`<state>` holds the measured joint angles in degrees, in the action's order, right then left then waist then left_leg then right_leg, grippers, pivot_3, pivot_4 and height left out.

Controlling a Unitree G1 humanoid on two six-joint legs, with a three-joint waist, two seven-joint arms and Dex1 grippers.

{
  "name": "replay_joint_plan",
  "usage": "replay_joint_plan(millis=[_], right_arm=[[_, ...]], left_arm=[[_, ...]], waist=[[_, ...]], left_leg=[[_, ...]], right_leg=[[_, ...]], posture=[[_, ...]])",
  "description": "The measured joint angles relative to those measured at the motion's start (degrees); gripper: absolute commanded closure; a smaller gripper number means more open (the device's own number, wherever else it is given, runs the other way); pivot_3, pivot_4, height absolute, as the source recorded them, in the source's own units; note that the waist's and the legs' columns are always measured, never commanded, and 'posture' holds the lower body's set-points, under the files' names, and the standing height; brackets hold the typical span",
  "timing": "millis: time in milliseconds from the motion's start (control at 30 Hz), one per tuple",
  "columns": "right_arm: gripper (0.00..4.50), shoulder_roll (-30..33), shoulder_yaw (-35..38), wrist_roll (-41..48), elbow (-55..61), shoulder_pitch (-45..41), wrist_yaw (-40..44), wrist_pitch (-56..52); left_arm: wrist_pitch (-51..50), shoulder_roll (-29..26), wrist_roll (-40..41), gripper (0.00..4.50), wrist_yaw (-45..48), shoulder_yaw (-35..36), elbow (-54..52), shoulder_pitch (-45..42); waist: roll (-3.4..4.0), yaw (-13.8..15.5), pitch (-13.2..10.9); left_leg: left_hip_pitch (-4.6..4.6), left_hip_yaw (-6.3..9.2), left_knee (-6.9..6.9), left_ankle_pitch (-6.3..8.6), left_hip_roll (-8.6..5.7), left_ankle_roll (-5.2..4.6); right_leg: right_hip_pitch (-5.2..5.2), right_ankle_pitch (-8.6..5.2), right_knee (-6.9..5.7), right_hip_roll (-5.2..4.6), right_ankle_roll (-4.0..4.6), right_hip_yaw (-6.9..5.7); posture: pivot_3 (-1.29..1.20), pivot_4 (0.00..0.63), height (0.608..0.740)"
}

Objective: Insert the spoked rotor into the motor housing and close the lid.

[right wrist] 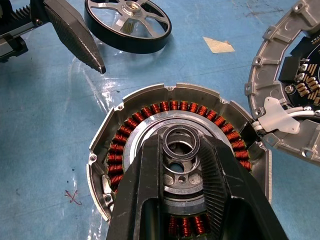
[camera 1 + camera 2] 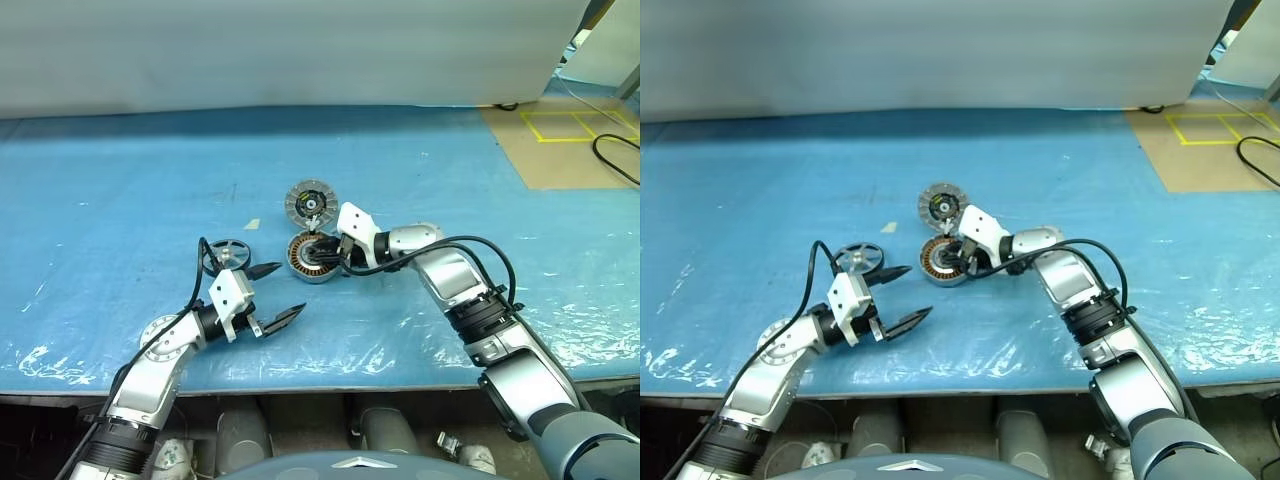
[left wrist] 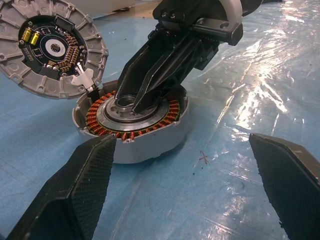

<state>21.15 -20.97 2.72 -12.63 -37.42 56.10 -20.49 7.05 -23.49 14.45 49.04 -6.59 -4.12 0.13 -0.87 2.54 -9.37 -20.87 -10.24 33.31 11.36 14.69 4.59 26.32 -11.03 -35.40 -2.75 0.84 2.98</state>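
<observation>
Left eye view: thin silvery spoked rotor (image 2: 226, 255) lies flat just beyond the wide-open left gripper (image 2: 273, 295). Right gripper (image 1: 182, 150), fingers narrowed, rests inside the round grey copper-wound motor housing (image 1: 150, 107).

No readable text, labels or numbers — none legible
</observation>
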Motion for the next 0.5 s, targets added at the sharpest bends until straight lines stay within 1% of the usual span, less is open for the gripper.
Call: replay_joint_plan(millis=[333, 500], right_arm=[[3.85, 0.2, 0.0, -0.8, 0.2, -0.2, 0.3, -0.3], [3.85, 0.3, 0.6, 0.2, 1.7, -0.2, 0.8, -4.1]], left_arm=[[0.0, 0.0, 0.0, 0.00, 0.2, 0.0, 0.0, -0.1], [-0.1, 0.0, 0.0, 0.00, 0.4, 0.0, 0.0, -0.3]], waist=[[0.00, 0.0, 0.0], [0.00, 0.0, 0.0]], left_leg=[[0.01, 0.00, 0.00, 0.00, -0.01, 0.00], [0.01, 0.00, 0.00, 0.00, 0.00, 0.00]], right_leg=[[-0.02, 0.00, -0.01, -0.01, 0.00, 0.00], [-0.01, 0.00, -0.01, 0.00, 0.00, 0.00]], posture=[[0.00, 0.150, 0.740], [0.00, 0.150, 0.740]])
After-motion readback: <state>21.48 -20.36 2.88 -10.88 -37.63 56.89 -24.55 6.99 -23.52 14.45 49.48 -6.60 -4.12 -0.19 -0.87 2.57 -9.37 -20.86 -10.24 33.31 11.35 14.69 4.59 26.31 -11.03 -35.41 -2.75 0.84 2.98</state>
